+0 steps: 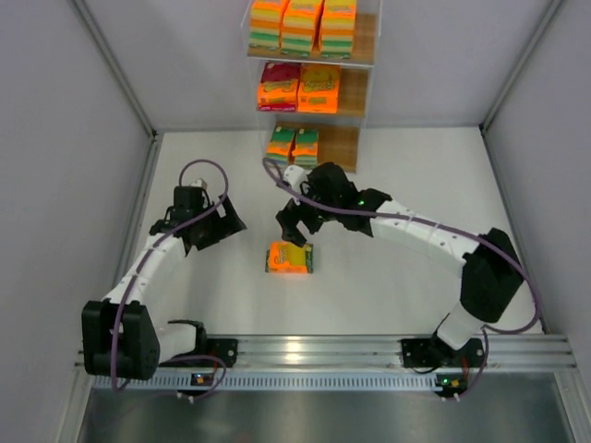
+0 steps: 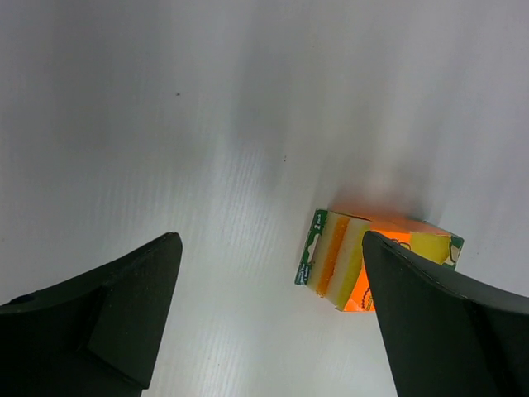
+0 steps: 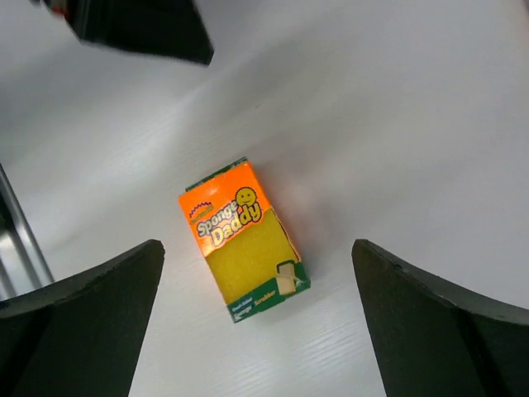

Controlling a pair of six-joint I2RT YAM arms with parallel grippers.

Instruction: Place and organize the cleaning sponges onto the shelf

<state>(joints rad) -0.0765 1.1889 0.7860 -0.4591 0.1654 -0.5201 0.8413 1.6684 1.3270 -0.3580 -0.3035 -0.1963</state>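
Note:
One cleaning sponge pack [image 1: 290, 257], orange with a yellow face, lies flat on the white table in front of the shelf [image 1: 343, 145]. Right below the right wrist camera, the same pack [image 3: 244, 240] lies free between my right gripper's spread fingers. My right gripper [image 1: 297, 224] hangs open just above and behind it, touching nothing. My left gripper [image 1: 218, 227] is open and empty to the pack's left; in the left wrist view the pack [image 2: 340, 258] shows end-on, partly behind one finger [image 2: 438, 322]. More packs fill the top tier [image 1: 302, 26], the middle tier [image 1: 298, 88] and the left of the bottom tier [image 1: 294, 145].
Grey walls [image 1: 83, 138] close in the table on the left, right and back. The shelf stands against the back wall. An aluminium rail [image 1: 305, 351] with both arm bases runs along the near edge. The right half of the bottom board is bare wood.

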